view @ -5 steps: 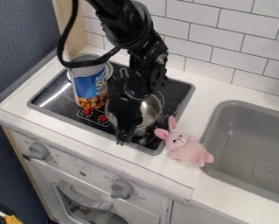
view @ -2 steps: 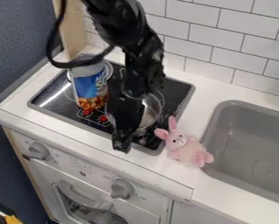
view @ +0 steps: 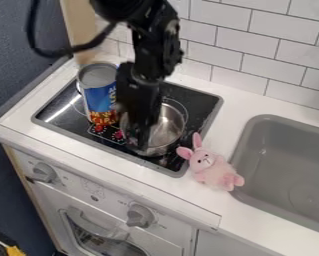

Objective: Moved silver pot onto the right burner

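- One silver pot (view: pixel 167 133) sits upright on the right-hand side of the black cooktop (view: pixel 63 111) as I look at it, with part of the burner ring (view: pixel 180 106) curving out behind it.
- The black arm (view: pixel 152 47) comes in from the top, and its gripper (view: pixel 141 143) hangs down over the left part of the pot, the tip near the front-left rim.
- From where I stand I cannot tell whether the gripper is released or clenched, nor whether it touches the pot.
- A loose black cable (view: pixel 60 53) loops out to the left of the arm.
- Left of the pot, a tall can (view: pixel 99 95) with a blue label stands on the cooktop, its grey end up.
- Red marks (view: pixel 118 135) show on the cooktop between the can and the pot.
- Just beside the cooktop's front right corner, a pink plush rabbit (view: pixel 214 171) lies on the white counter (view: pixel 28 125), ears pointing toward the cooktop.
- Right of the rabbit, a grey sink (view: pixel 275 155) is set into the counter.
- Below the counter's front edge I see two grey knobs (view: pixel 140 216) and an oven door (view: pixel 71 220).
- White tiles (view: pixel 245 47) line the wall behind.
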{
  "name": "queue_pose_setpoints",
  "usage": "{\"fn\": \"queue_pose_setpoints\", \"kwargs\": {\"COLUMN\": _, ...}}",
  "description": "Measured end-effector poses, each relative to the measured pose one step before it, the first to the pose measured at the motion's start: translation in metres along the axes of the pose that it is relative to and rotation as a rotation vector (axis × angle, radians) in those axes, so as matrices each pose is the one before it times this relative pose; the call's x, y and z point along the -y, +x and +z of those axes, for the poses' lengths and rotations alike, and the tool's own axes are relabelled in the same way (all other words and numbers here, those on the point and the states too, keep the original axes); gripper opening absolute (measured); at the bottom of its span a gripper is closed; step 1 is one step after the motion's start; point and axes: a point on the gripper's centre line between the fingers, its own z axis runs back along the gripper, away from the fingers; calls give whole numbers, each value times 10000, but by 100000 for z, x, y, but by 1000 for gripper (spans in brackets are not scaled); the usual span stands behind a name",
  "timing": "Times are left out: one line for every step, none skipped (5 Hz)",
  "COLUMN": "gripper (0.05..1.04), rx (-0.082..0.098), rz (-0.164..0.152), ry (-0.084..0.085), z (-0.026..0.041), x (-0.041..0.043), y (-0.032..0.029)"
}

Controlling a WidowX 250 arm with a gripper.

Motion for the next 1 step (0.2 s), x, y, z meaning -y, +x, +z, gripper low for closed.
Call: {"fn": "queue_pose_setpoints", "kwargs": {"gripper": 1001, "rx": -13, "rz": 42, "ry": 10, "z": 63, "x": 15, "y": 28}}
